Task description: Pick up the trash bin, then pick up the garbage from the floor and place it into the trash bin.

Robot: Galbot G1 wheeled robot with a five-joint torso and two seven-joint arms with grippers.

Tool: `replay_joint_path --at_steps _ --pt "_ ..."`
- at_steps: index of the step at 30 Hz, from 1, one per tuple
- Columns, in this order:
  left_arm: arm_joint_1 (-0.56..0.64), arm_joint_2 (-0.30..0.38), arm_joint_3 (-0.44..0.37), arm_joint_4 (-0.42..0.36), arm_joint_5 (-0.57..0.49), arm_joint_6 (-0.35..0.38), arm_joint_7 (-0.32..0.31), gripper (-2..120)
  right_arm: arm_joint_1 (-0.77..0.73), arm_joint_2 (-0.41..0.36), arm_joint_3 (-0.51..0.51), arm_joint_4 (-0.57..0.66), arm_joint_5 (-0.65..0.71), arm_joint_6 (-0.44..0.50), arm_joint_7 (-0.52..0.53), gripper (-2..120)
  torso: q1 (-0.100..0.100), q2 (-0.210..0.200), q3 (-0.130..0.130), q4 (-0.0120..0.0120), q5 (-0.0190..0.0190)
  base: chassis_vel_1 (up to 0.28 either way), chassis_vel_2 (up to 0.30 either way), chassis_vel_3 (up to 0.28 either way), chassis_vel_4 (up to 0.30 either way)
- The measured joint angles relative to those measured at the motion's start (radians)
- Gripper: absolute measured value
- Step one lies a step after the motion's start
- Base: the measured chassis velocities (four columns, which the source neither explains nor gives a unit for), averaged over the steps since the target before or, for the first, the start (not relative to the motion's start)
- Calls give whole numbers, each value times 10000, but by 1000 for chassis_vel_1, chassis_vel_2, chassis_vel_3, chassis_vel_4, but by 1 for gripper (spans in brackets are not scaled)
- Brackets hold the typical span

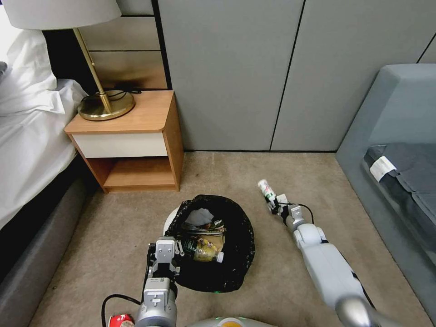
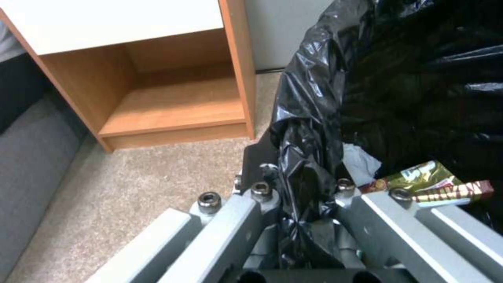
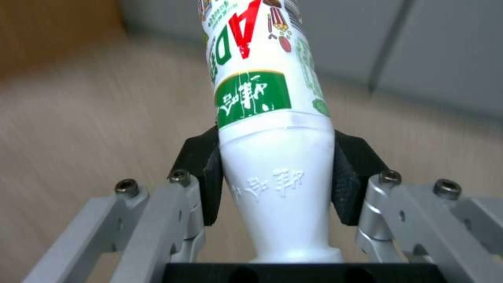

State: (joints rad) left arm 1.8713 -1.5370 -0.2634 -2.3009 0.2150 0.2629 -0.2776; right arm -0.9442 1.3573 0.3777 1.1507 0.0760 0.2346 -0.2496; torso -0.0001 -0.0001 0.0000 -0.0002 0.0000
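The trash bin (image 1: 236, 254), white with a black bag liner, is held up tilted over the centre of the carpet floor (image 1: 104, 245). My left gripper (image 1: 169, 247) is shut on its left rim; in the left wrist view the fingers (image 2: 377, 208) pinch the crinkled liner (image 2: 309, 129). Inside lie a plastic bottle (image 1: 206, 250), wrappers (image 2: 435, 184) and white tissue (image 1: 200, 216). My right gripper (image 1: 274, 203) hangs right of the bin, shut on a small white bottle with a green label (image 3: 272, 118), which sticks out beyond the black pads (image 3: 202, 173).
A wooden nightstand (image 1: 131, 136) with a brass lamp (image 1: 106, 106) stands behind the bin to the left, beside a bed (image 1: 32, 136). A grey upholstered seat (image 1: 399, 150) fills the right side. A red and white item (image 1: 119, 320) lies by my base.
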Motion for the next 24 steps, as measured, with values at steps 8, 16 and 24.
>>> replay_joint_path --at_steps 8,16,24 --pt "-82 128 -7 36 -171 71 9 2 -3140 -582 -716 5680 175 1684 -852 37 0 2 -2 1 -4 0 0 0 0" --pt "-214 175 -18 13 -321 129 -2 2 -4938 -901 -1951 7041 -617 2545 -873 37 0 1 -1 2 0 0 0 0 0" --pt "-277 170 -3 -8 -362 130 -14 2 -5519 -869 -2319 6284 -1140 3059 -1034 37 0 1 -1 2 0 0 0 0 0"
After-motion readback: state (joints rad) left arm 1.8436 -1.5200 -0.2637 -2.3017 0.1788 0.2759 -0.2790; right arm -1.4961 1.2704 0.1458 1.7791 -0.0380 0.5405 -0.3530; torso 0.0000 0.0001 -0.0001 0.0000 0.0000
